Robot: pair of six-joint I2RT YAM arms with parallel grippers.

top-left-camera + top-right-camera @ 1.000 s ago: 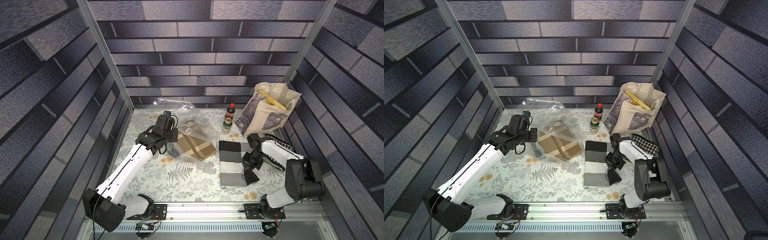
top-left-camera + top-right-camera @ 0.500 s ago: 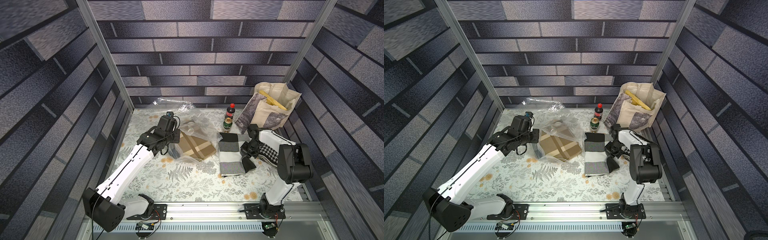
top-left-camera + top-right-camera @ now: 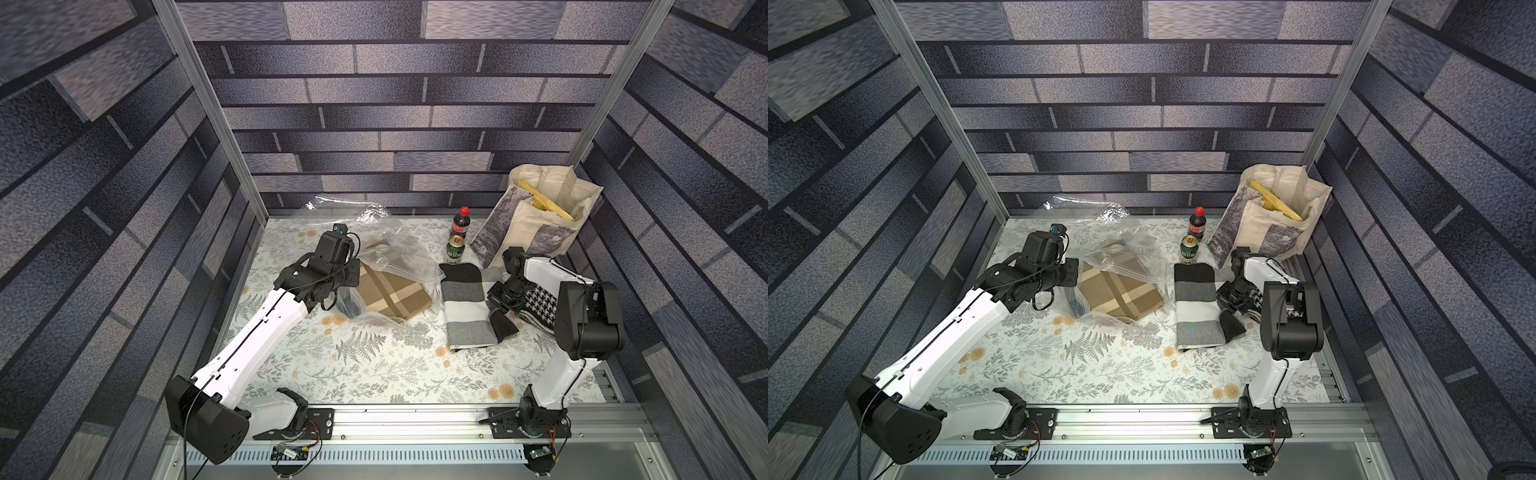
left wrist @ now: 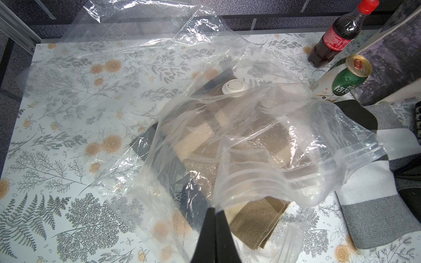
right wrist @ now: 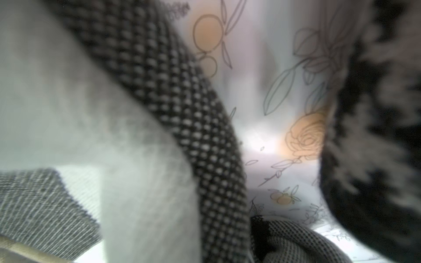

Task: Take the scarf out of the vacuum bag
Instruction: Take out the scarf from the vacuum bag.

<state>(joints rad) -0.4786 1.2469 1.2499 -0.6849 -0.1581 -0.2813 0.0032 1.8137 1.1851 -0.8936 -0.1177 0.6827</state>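
The left gripper point(image 4: 213, 213) is clenched on a crinkled edge of the vacuum bag point(image 4: 250, 127), holding that clear plastic up off the bench point(image 3: 374, 365). Inside the bag lies the brown plaid scarf point(image 4: 257, 219), folded flat, with one corner poking out past the plastic near the gripper (the rest is under the film). The bag's round white valve cap point(image 4: 234, 86) sits beyond the scarf. The right gripper point(image 3: 500, 301) is clamped on the edge of a grey, white and black striped scarf point(image 3: 465, 307), which lies outside the bag just beside it; its cloth fills the right wrist view in a blur. A houndstooth cloth point(image 3: 538, 305) lies under the right arm. Farther back stand a green can point(image 3: 455, 249), a dark soda bottle point(image 3: 461, 224) and a cream tote bag point(image 3: 536, 224).
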